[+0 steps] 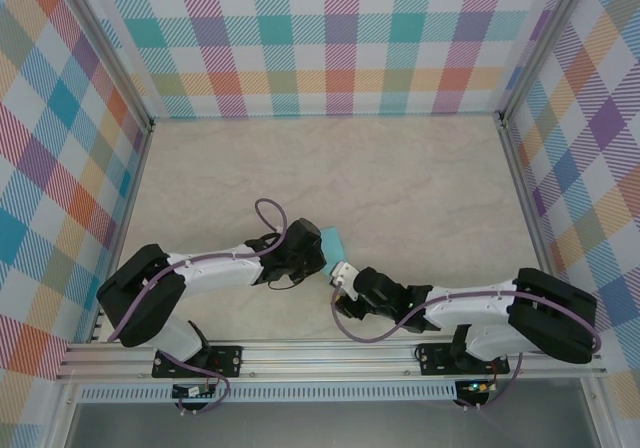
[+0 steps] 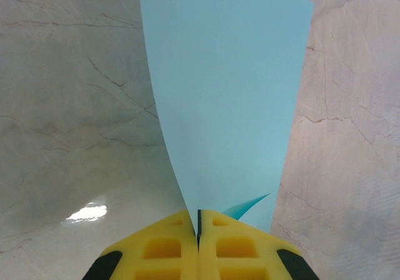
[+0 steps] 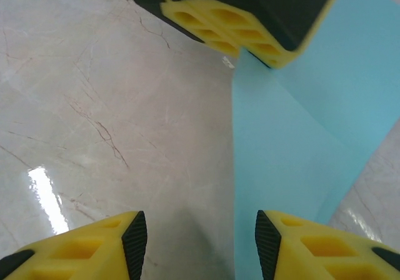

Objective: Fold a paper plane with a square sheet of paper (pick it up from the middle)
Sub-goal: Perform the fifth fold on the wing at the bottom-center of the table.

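The square sheet of paper (image 2: 225, 105) is plain turquoise. My left gripper (image 2: 199, 220) is shut on its near edge, and the sheet curves away from the yellow fingers (image 2: 169, 245) down to the marble table. A darker sliver of the paper peeks out beside the right finger. From above, the sheet (image 1: 331, 238) sticks out past the left gripper (image 1: 320, 256). My right gripper (image 3: 201, 242) is open low over the table, its right finger (image 3: 294, 249) over the sheet's (image 3: 281, 161) edge and nothing between the pads. The left gripper's fingers (image 3: 237, 27) face it. The paper plane is not yet folded.
The beige marble table (image 1: 400, 178) stretches to the plaid walls (image 1: 330, 38) at the back and both sides. Both arms bend inward, and their grippers meet near the table's front centre, just beyond the aluminium rail (image 1: 330, 353).
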